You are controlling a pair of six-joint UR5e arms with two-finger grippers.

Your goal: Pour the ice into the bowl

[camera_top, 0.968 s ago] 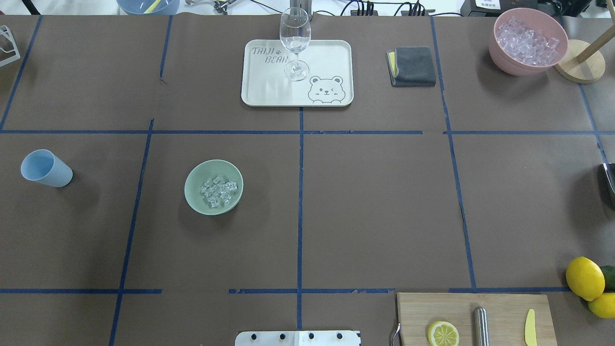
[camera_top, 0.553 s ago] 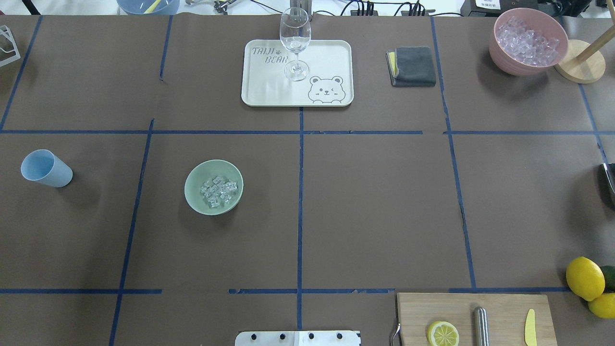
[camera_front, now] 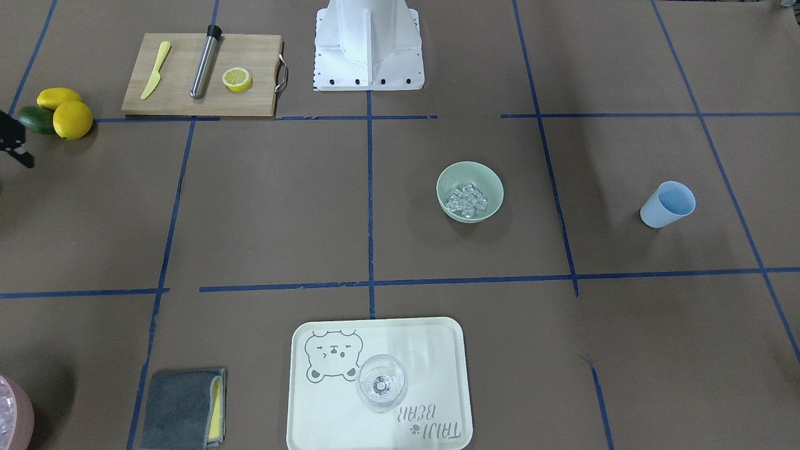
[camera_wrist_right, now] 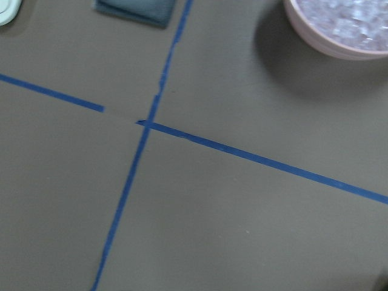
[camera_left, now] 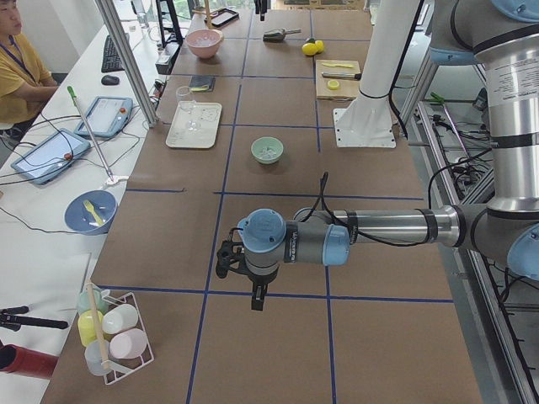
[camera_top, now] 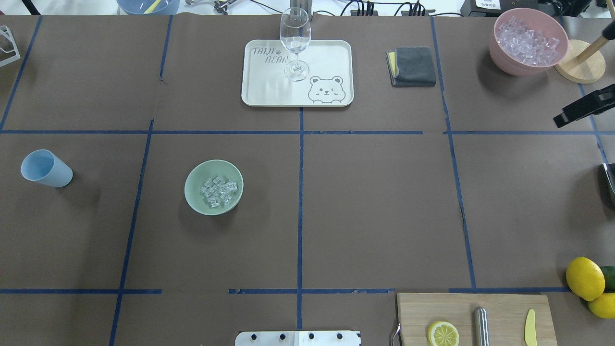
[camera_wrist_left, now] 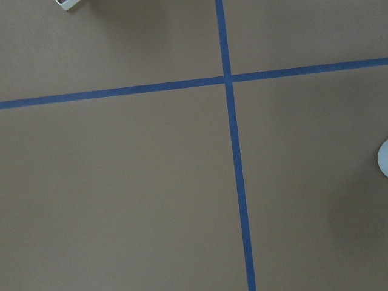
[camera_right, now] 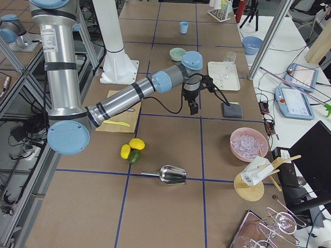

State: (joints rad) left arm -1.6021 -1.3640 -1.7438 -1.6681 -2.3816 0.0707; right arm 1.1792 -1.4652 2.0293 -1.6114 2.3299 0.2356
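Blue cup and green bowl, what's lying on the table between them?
Nothing stands between the blue cup and the bowl: only bare brown paper crossed by one blue tape line, as the overhead view shows.

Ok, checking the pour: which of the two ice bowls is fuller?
The pink bowl, far on the robot's right, heaped with cubes; the green bowl holds just a small cluster of ice.

The overhead view's right edge shows the right pincer's fingers, and it is wide open.
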